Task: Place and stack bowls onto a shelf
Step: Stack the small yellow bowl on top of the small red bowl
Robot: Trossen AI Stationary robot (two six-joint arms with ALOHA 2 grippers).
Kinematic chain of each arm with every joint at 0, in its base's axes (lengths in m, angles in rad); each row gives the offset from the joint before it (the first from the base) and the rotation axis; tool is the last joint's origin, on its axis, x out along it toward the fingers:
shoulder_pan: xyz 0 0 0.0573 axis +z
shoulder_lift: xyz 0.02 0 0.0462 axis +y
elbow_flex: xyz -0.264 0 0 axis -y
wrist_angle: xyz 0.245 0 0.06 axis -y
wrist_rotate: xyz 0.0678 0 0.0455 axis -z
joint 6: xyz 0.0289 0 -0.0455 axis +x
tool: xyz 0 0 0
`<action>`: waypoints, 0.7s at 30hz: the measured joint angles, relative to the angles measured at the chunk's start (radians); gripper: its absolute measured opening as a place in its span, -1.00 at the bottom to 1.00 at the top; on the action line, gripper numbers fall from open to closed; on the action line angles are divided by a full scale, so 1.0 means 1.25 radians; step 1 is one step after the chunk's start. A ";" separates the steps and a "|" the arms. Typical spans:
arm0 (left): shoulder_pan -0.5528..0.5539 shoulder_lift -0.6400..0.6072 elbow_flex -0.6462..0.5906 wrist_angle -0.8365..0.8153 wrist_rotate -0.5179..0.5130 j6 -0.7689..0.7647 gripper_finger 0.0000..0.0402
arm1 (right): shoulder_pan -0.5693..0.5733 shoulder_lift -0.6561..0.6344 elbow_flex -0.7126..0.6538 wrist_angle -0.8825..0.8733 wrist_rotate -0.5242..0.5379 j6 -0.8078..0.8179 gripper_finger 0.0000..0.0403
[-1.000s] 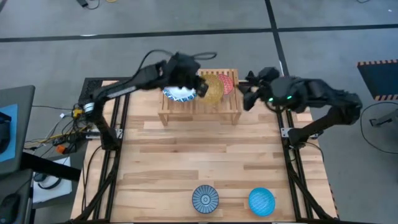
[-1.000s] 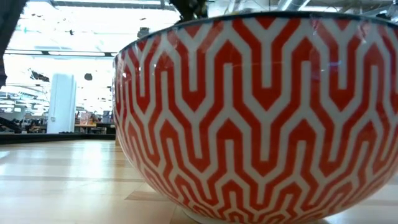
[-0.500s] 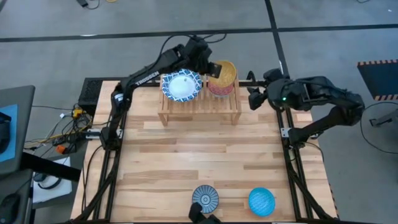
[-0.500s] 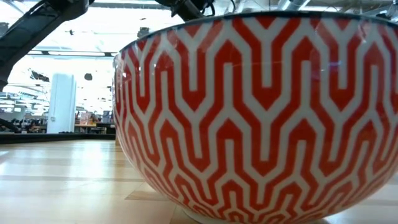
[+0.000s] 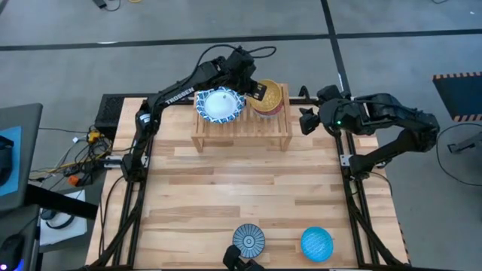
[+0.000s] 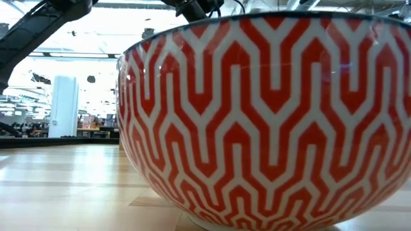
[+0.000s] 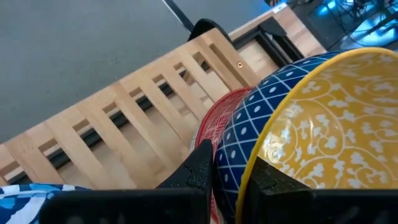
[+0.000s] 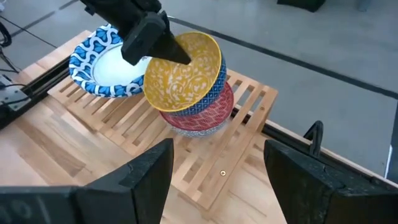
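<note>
The light-wood shelf (image 5: 242, 132) stands at the table's far edge. A wide blue-and-white bowl (image 5: 219, 105) sits on its left part. My left gripper (image 5: 254, 92) reaches over the shelf and is shut on the yellow bowl (image 5: 269, 96), which tilts over the red bowl (image 8: 208, 117) on the shelf's right part. My right gripper (image 5: 305, 120) hangs open just off the shelf's right end, touching nothing. The radial-striped bowl (image 5: 248, 239) and the plain blue bowl (image 5: 317, 243) rest on the table near its near edge. My left gripper pinches the yellow bowl's rim (image 7: 249, 163), one finger (image 7: 273, 180) inside the bowl and one finger (image 7: 198, 167) on its blue lattice outer wall. The fingers come from the table's left, slanting down. The bowl is tilted, its lower side in the red bowl (image 7: 214, 127).
A bowl wall with a red-and-white zigzag pattern (image 6: 270, 122) fills the low view, right at the camera. The plank tabletop (image 5: 241, 188) between shelf and near bowls is bare. Bare slats (image 8: 127, 127) show on the shelf's near side. Black frame rails (image 5: 354, 203) run along both table sides.
My left gripper has carried the yellow bowl toward the table's right, from beside the wide blue-and-white bowl to farther over the red bowl, and the wide bowl now shows uncovered. The yellow bowl has stayed tilted in the hold.
</note>
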 joint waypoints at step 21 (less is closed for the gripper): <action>-0.005 0.000 -0.049 -0.001 0.015 0.014 -0.49 | 0.002 0.000 0.000 0.001 -0.001 0.007 0.37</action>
